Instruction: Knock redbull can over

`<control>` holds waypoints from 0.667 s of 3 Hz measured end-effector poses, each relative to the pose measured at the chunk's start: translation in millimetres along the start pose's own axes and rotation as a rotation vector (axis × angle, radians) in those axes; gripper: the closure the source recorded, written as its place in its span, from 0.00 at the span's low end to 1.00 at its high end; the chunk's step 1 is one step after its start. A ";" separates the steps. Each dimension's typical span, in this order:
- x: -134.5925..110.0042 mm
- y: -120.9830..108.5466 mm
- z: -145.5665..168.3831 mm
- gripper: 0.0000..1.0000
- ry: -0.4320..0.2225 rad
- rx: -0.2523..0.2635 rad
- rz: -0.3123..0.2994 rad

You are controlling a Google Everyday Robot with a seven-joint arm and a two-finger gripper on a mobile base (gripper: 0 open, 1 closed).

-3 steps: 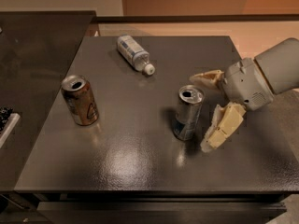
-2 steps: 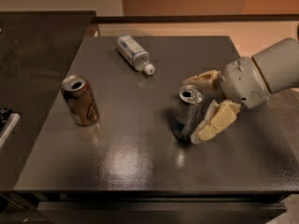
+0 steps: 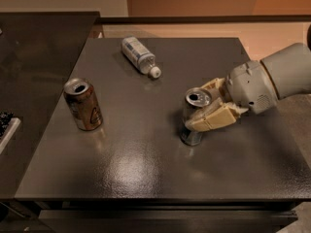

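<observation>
Metal and plastic stood out on the dark, matte counter, whose speckled top threw back a soft sheen toward its near edge. The redbull can stood right of the counter's centre, about midway between the far and near edges. It was a slim cylinder with a silver pull-tab top and a dull metallic base. Whether it was fully upright or slightly tipped was hard to judge.

The gripper reached in from the right edge, its cream, blocky fingers drawn in on the can from both sides. The near one lay flat across the can's side and hid most of the label, while the far one sat behind the rim, partly hidden. Behind them a smooth grey rounded wrist ran off the right of the picture, so the arm beyond it was cut off.

Near the left edge stood a wider orange-brown can with a glossy printed skin and an opened top. A clear plastic bottle lay on its side toward the far edge, left of the middle, with its white cap pointing at the counter's centre — its label was too blurred to read. Past the left edge, a pale-rimmed object was cropped by the frame and could not be made out.
</observation>
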State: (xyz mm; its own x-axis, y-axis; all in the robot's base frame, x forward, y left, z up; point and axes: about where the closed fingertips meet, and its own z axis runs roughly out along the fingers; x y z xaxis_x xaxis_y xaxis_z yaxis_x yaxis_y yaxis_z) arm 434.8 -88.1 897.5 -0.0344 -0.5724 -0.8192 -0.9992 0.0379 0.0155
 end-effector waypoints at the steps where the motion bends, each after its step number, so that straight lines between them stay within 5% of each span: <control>1: -11.2 -1.2 -8.6 0.87 -0.009 0.033 0.004; 2: -23.2 -8.2 -25.1 1.00 0.047 0.105 0.019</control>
State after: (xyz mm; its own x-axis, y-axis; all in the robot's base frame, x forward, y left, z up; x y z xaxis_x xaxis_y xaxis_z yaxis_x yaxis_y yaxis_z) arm 443.2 -95.8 930.8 -0.0566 -0.6083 -0.7917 -0.9906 0.1329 -0.0313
